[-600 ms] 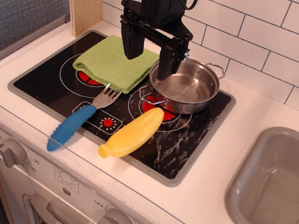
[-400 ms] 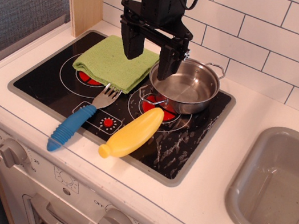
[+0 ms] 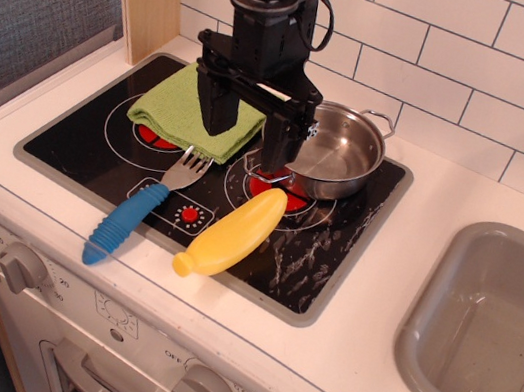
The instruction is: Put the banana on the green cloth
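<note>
Banana (image 3: 231,232) lies untouched on the stove top (image 3: 328,253), just below and in front of the gripper (image 3: 244,137), which has dropped lower and nearer, fingers spread wide. Green cloth (image 3: 196,108) sits behind its left finger; grasp looks imminent.

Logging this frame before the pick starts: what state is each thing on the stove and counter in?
gripper: open, empty, above the stove
banana: lying flat on the stove, not held
green cloth: folded, nothing on it
fork: lying flat, tines toward cloth
steel pan: upright, empty
sink: empty
</note>
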`<state>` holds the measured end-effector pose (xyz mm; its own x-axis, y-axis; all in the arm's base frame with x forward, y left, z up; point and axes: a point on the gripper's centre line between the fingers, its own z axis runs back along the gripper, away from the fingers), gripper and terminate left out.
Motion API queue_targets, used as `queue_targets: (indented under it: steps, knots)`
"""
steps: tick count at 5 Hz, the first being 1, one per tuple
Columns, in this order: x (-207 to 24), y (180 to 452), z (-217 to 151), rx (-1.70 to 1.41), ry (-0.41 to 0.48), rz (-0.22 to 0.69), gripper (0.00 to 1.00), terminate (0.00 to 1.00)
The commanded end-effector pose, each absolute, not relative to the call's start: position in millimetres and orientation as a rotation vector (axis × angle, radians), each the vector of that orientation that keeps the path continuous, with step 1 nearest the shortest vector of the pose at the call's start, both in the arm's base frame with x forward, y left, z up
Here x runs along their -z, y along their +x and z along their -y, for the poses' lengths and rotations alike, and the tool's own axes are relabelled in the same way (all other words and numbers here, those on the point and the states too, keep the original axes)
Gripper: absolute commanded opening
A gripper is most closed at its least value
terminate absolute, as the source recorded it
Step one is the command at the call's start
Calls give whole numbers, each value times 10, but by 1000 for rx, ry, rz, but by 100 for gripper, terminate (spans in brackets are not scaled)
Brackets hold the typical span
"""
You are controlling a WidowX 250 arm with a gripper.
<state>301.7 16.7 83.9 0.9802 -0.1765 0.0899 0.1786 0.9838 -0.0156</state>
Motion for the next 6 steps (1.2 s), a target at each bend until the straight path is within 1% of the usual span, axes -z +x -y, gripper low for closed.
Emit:
queue_targets:
  steps: [1,2,4,5,6]
  knots:
    - [-882,2609,54,238,-9,142,100,0]
    - [-577,2575,54,203,22,99,100,0]
    - [-3,2583,55,173,114,57,100,0]
    - [57,2568,63,175,107,54,100,0]
    - [-104,2580,114,206,94,100,0,0]
